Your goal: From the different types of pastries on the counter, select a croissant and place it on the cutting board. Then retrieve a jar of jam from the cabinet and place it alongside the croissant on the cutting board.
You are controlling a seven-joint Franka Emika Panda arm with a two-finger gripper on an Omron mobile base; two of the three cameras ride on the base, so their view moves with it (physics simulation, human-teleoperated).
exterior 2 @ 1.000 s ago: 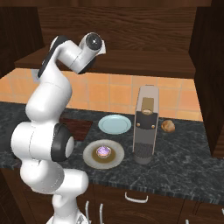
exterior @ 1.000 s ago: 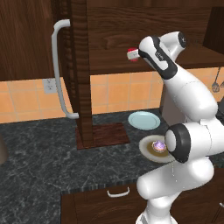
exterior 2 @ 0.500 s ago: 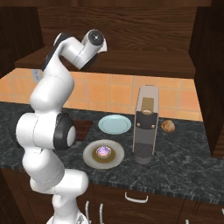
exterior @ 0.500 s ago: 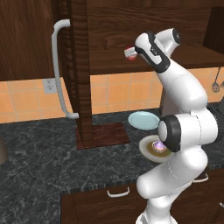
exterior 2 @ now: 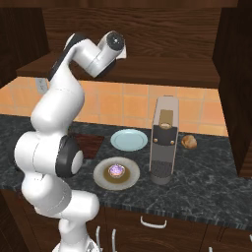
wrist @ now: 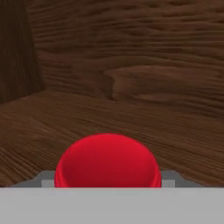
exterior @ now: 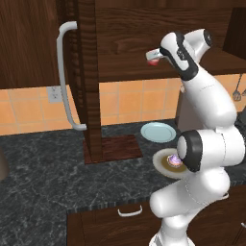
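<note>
My gripper (exterior: 153,55) is raised in front of the open cabinet's shelf (exterior: 139,72) and shut on the jar of jam (exterior: 154,61), a tiny red jar. In the hand view its red lid (wrist: 107,161) sits low between the fingertips, with the wooden shelf behind. The croissant (exterior 2: 188,141) lies on the dark counter (exterior 2: 206,182), right of a coffee machine. The reddish-brown cutting board (exterior: 115,146) lies bare at the foot of the cabinet door, also seen as the cutting board (exterior 2: 87,145) behind the arm. The purple-frosted cupcake (exterior 2: 117,171) sits on a brown plate.
The open cabinet door (exterior: 89,81) with its pale bar handle (exterior: 65,81) stands edge-on over the board. A pale blue plate (exterior 2: 129,139) lies behind the cupcake plate. The tall grey coffee machine (exterior 2: 163,140) stands between the plates and the croissant.
The gripper with the jar has drawn back a little to the right, out from the cabinet shelf, and the arm's upper links have swung upright.
</note>
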